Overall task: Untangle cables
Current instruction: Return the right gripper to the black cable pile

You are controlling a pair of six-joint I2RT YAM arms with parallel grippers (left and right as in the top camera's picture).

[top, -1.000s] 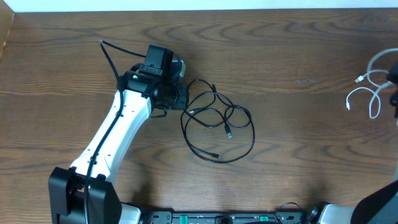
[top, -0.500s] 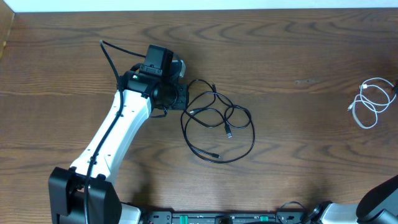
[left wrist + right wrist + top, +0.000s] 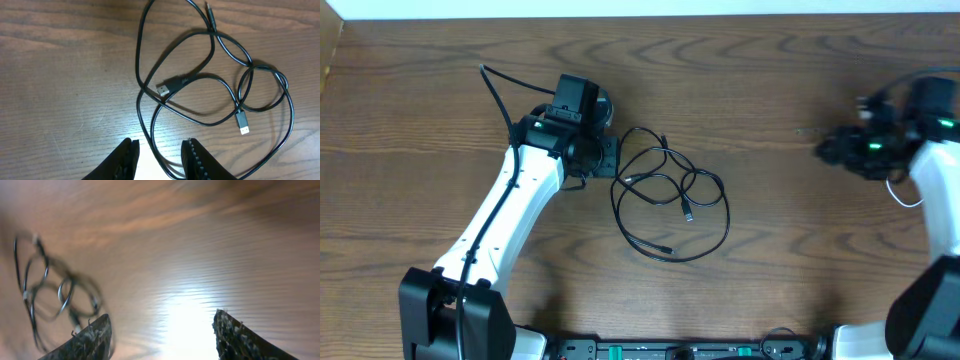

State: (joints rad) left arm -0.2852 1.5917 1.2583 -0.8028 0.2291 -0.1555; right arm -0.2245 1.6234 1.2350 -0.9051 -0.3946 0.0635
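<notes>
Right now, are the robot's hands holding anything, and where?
Nothing is held. The left gripper is open, with the black cable lying loose on the table below its fingers. The right gripper is open and empty.

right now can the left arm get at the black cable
Probably yes: the left tool is open above the black cable, which lies on the table below its fingertips, with nothing in the way.

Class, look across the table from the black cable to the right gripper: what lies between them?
Nothing. In the overhead view, only bare table separates the black cable from the right gripper.
</notes>
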